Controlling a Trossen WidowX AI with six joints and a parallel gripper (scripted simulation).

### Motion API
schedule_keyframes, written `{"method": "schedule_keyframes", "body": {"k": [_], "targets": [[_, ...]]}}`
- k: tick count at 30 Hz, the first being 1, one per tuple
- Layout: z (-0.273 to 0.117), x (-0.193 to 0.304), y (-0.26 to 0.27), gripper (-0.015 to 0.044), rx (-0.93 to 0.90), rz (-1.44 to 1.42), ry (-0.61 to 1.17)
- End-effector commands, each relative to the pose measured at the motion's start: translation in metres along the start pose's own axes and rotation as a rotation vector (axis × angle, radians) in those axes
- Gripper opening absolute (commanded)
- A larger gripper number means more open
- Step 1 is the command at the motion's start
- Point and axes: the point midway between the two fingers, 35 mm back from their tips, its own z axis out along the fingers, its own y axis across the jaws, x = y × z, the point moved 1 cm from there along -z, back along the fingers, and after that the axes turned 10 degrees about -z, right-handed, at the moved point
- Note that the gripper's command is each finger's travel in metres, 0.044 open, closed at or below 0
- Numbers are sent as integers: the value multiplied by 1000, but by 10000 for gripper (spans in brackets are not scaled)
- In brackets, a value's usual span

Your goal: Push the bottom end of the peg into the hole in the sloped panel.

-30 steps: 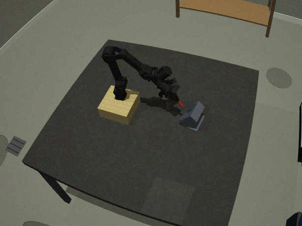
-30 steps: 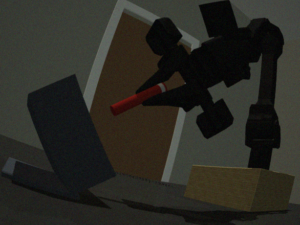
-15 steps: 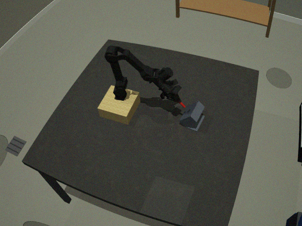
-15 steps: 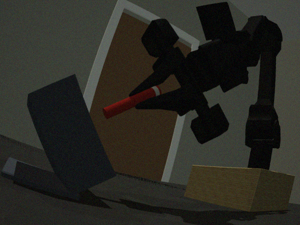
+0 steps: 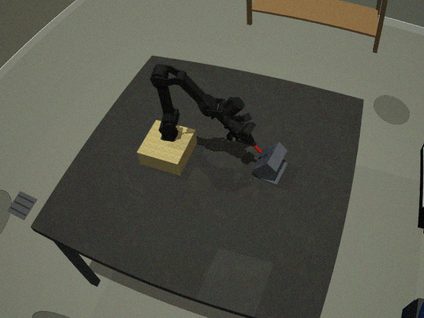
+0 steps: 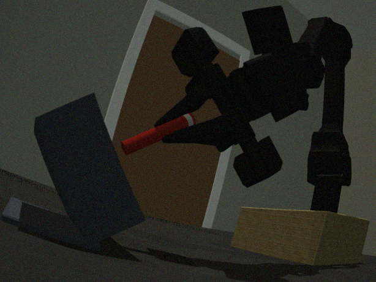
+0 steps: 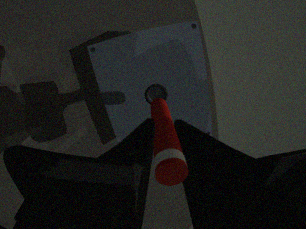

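Observation:
My gripper (image 5: 251,142) (image 6: 160,132) (image 7: 163,126) is shut on the red round peg (image 5: 257,148) (image 6: 150,135) (image 7: 166,140), which has a white band near its held end. The peg is tilted and its free end points at the sloped grey panel (image 5: 274,156) (image 6: 78,162) (image 7: 125,65). In the wrist view the peg's tip sits right at the round hole (image 7: 153,92) in the panel's face. In the side view a small gap still shows between the tip and the panel.
The arm's base stands on a wooden block (image 5: 166,151) (image 6: 297,235) on the dark table (image 5: 141,225). The panel rests on a flat grey foot (image 6: 34,221). A wooden shelf (image 5: 315,10) stands on the floor beyond the table.

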Motion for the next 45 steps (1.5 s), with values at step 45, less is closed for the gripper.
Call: {"method": "schedule_keyframes", "body": {"k": [45], "targets": [[18, -2, -3, 0, -7, -2, 2]]}}
